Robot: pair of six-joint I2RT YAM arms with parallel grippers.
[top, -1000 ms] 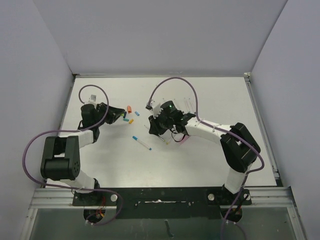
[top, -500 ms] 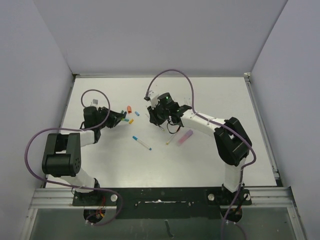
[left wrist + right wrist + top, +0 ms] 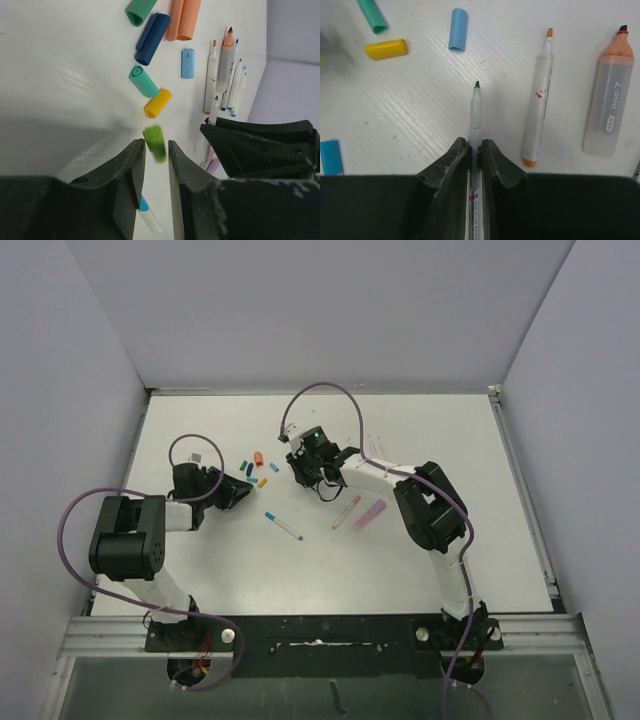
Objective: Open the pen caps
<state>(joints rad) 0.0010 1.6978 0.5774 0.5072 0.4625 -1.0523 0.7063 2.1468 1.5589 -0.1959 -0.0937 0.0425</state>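
Green cap (image 3: 154, 137) between left gripper (image 3: 156, 146) tips, right gripper (image 3: 475, 145) clamping pen (image 3: 476, 107)

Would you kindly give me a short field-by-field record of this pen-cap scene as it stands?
left gripper: jaws slightly apart, blurred green cap at their tips; grip unclear
right gripper: shut on a green-tipped pen, uncapped
loose caps: yellow cap, light blue cap
capped: blue cap on a white pen lying on the table
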